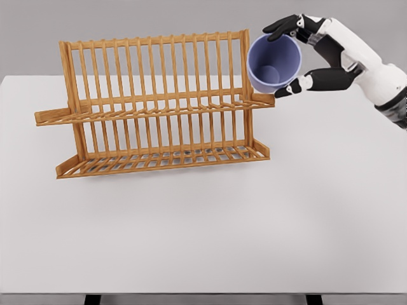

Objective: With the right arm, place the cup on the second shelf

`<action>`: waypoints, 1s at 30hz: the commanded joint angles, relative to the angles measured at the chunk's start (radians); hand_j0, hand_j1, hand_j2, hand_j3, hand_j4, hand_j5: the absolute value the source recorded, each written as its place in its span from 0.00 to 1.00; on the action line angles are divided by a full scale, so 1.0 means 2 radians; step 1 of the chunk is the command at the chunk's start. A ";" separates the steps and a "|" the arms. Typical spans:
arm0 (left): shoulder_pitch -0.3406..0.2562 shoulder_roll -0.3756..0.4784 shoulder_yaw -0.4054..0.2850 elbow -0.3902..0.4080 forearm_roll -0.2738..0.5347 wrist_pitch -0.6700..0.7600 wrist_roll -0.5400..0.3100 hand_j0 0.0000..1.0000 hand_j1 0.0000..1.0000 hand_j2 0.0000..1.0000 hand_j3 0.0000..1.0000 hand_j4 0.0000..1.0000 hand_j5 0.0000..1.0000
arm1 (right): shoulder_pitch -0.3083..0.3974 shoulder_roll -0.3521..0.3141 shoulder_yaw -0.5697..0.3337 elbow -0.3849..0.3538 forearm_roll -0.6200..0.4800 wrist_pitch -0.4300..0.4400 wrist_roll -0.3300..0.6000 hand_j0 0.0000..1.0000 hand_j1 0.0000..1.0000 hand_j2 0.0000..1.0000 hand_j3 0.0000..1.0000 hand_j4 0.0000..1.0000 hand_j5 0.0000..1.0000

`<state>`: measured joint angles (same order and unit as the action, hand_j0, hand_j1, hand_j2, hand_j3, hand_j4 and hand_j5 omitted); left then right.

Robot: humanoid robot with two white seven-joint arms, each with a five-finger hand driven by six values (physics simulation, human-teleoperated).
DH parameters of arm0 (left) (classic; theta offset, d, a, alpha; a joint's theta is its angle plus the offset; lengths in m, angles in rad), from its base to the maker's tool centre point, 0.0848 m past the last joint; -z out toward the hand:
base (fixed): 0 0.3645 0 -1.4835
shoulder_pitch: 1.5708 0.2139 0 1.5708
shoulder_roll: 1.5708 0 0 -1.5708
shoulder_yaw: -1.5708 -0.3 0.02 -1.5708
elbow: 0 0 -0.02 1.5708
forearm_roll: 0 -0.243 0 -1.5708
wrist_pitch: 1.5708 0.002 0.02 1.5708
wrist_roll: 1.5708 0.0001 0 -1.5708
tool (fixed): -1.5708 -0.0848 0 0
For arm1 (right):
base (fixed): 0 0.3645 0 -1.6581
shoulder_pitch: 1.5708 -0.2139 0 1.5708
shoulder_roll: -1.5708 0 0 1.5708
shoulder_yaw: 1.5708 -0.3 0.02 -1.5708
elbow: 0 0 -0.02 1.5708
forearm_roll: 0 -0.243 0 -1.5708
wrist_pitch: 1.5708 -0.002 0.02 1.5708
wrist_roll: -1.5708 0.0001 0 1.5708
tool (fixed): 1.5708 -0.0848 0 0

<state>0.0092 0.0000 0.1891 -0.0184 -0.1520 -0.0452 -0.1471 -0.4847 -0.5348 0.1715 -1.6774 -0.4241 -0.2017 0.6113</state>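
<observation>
We found the right hand [299, 54] closed around a lavender-blue cup [274, 62], one finger group hooked over the top of the rim and another pressed under its lower side. The cup hung in the air just off the right end of the wooden dish rack [156, 105], level with the upper shelf [152, 109], its mouth tipped toward the camera so that we looked down into it. The shelf therefore lay to the left of the cup, its long axis running along the far half of the white table [203, 241]. We judged that a short leftward carry and an uprighting turn were needed. The left arm did not show. Behind the table stood a plain grey wall [191, 19].
</observation>
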 commanded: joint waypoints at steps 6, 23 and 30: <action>0.000 0.000 0.001 0.000 0.000 0.000 0.000 1.00 1.00 1.00 1.00 1.00 1.00 | -0.008 0.017 0.015 0.002 0.008 -0.004 0.000 0.58 0.58 0.58 0.58 0.58 0.58; 0.000 0.000 0.000 0.000 0.000 0.000 0.000 1.00 1.00 1.00 1.00 1.00 1.00 | -0.014 0.049 0.048 0.060 0.028 -0.067 0.000 0.59 0.59 0.59 0.59 0.59 0.59; -0.001 0.000 0.000 0.000 0.000 0.000 0.000 1.00 1.00 1.00 1.00 1.00 1.00 | -0.012 0.049 0.067 0.079 0.028 -0.089 0.000 0.61 0.61 0.61 0.61 0.61 0.61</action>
<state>0.0092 0.0000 0.1892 -0.0184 -0.1520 -0.0451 -0.1471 -0.5093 -0.4367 0.2931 -1.5298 -0.3637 -0.3684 0.6100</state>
